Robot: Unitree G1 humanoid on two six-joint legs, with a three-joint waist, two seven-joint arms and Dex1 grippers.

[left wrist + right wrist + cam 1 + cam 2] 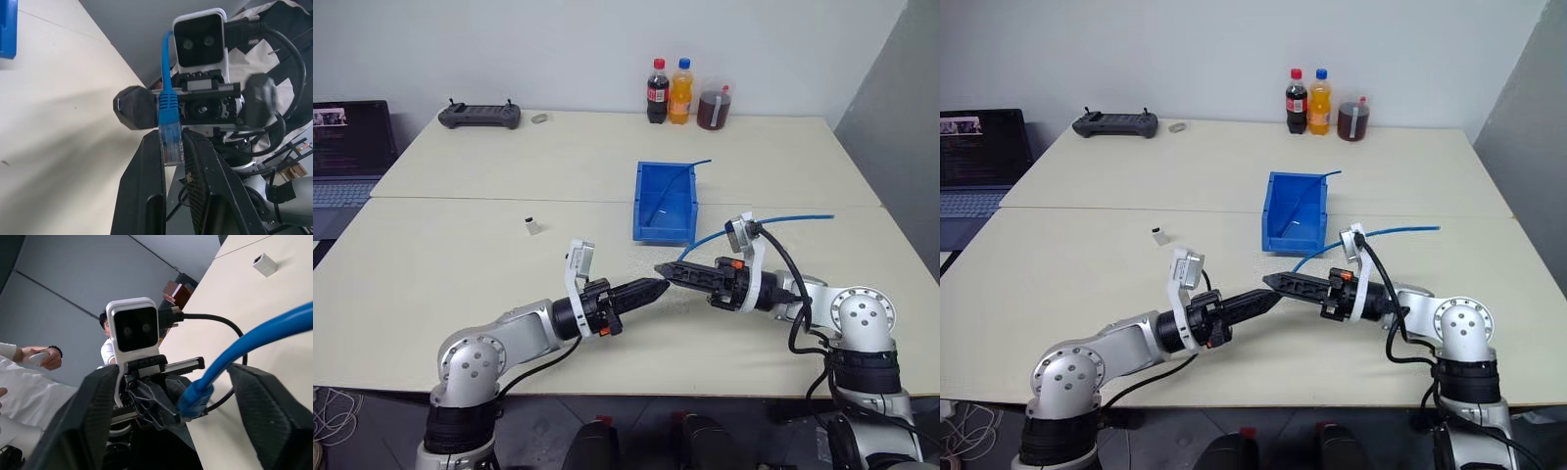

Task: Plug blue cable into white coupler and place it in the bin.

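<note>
- No label is readable on the three drink bottles (682, 93) at the surface's (460, 284) far edge.
- Left tool (652, 287) pinches the blue cable's (167, 73) clear plug; right tool (166, 396) gapes wide around it.
- White coupler (533, 226) lies apart; bin (664, 202) behind the tools.

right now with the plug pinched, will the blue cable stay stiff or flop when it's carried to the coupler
Probably stiff: the blue cable holds its curve from the left gripper above the table. Its tail will likely move along with the plug. The clear plug looks rigid, so the tip should hold steady.
</note>
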